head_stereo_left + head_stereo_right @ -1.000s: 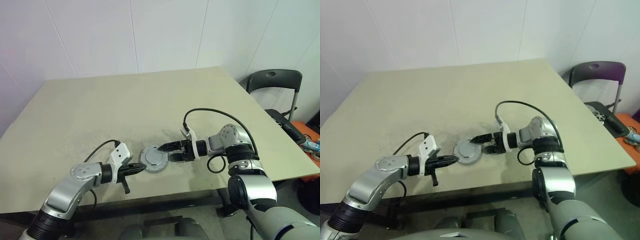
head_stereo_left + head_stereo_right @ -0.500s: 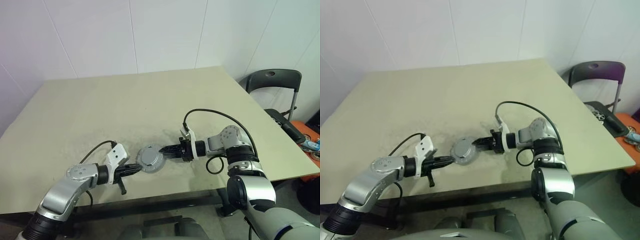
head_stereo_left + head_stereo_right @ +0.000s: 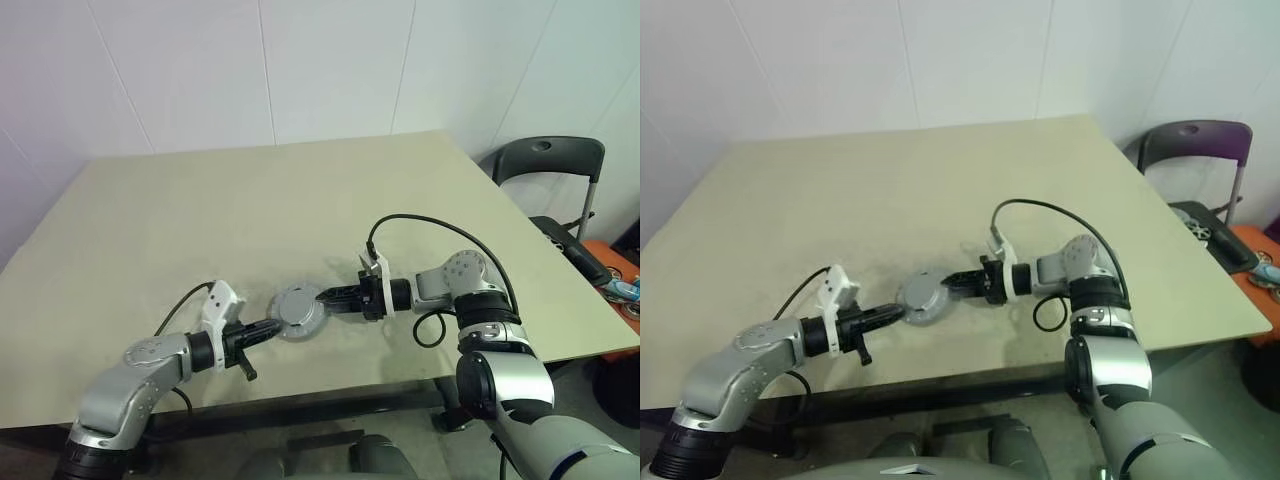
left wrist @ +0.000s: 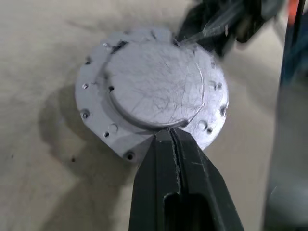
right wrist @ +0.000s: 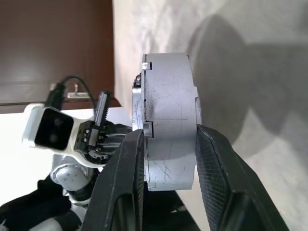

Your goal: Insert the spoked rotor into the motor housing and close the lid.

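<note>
I've got wide open table (image 3: pixel 250 200) ahead and to both sides, nothing standing on it. The tight spot is the middle near the front edge: the motor housing (image 3: pixel 298 312) sits pinched in my right gripper (image 3: pixel 325 296), with the left gripper (image 3: pixel 268 327), fingers together, crowding its other side. A chair (image 3: pixel 548 165) stands past the right edge.

No text, label, brand, number or sign is legible anywhere.
</note>
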Motion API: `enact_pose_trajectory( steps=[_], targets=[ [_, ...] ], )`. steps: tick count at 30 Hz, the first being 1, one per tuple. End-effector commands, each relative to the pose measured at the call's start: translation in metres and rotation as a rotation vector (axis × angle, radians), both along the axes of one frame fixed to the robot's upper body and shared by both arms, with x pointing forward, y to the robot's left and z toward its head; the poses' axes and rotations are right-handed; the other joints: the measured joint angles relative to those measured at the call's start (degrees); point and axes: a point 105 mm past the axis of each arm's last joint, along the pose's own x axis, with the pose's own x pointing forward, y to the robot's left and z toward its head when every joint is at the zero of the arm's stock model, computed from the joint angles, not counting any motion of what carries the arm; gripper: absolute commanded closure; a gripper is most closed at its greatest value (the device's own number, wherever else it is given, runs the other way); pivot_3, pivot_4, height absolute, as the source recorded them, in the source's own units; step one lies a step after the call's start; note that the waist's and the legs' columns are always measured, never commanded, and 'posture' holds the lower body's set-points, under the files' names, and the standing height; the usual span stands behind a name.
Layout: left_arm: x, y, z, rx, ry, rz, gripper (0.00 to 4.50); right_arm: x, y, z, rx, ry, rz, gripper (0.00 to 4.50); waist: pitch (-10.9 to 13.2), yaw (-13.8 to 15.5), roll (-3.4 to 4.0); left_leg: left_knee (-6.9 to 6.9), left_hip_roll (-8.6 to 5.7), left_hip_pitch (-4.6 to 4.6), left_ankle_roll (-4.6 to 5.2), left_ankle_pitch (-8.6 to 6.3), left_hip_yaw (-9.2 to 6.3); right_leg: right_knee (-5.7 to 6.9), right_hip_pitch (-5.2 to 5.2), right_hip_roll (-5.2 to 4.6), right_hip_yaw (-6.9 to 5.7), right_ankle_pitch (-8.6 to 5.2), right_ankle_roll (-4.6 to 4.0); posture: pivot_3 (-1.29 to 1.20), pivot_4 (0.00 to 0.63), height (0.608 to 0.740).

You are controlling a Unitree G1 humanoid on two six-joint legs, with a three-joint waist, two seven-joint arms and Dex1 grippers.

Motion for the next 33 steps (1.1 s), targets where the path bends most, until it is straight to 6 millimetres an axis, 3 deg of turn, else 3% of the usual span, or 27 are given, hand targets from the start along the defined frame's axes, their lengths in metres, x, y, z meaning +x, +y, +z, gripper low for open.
enact_pose_trajectory(
  steps=[1, 9, 11, 13, 24, 33],
  targets=[
    [0.004, 0.02, 0.029, -0.179, -0.018, 0.128, 4.5, 0.009, 0.004, 0.032, 0.094, -0.082, 0.003, 3.32, 0.0, 0.0, 0.0, 0.0, -0.01, -0.01, 0.0, 0.0, 0.0, -0.01, 0.0, -0.02, 0.0, 0.0, 0.0, 0.0, 0.0, 0.74],
    [-0.004, 0.043, 0.032, -0.472, 0.077, 0.27, 4.5, 0.018, -0.008, 0.048, 0.102, -0.118, -0.028, 3.32, 0.0, 0.03, 0.0, 0.06, -0.03, -0.26, 0.0, 0.0, 0.0, -0.06, -0.2, -0.02, -0.02, 0.01, -0.01, 0.0, 0.0, 0.74],
    [-0.011, 0.042, 0.028, -0.506, 0.109, 0.257, 4.15, 0.019, -0.011, 0.051, 0.103, -0.121, -0.032, 3.32, 0.0, 0.01, 0.0, 0.06, -0.04, -0.27, 0.0, 0.0, 0.01, -0.08, -0.19, -0.01, -0.02, 0.01, -0.01, 0.0, 0.0, 0.74],
    [-0.014, 0.042, 0.023, -0.534, 0.14, 0.257, 3.69, 0.02, -0.013, 0.054, 0.106, -0.127, -0.036, 3.32, 0.0, 0.01, 0.0, 0.04, -0.05, -0.31, 0.01, -0.01, 0.02, -0.13, -0.21, -0.01, -0.01, 0.01, -0.02, 0.0, 0.0, 0.74],
    [-0.03, 0.039, 0.016, -0.784, 0.277, 0.176, 0.12, 0.027, -0.016, 0.081, 0.168, -0.181, -0.045, 3.32, 0.0, 0.0, 0.0, 0.03, -0.05, -0.54, 0.02, -0.01, 0.06, -0.12, -0.46, 0.0, 0.0, 0.0, -0.04, 0.0, 0.0, 0.74],
    [-0.025, 0.024, 0.016, -0.772, 0.291, 0.142, 0.0, 0.015, 0.001, 0.089, 0.224, -0.212, 0.049, 3.32, 0.0, -0.03, 0.0, 0.04, -0.05, -0.55, 0.01, -0.01, 0.06, -0.12, -0.46, 0.0, 0.0, 0.0, -0.05, 0.0, 0.0, 0.74]
  ],
)
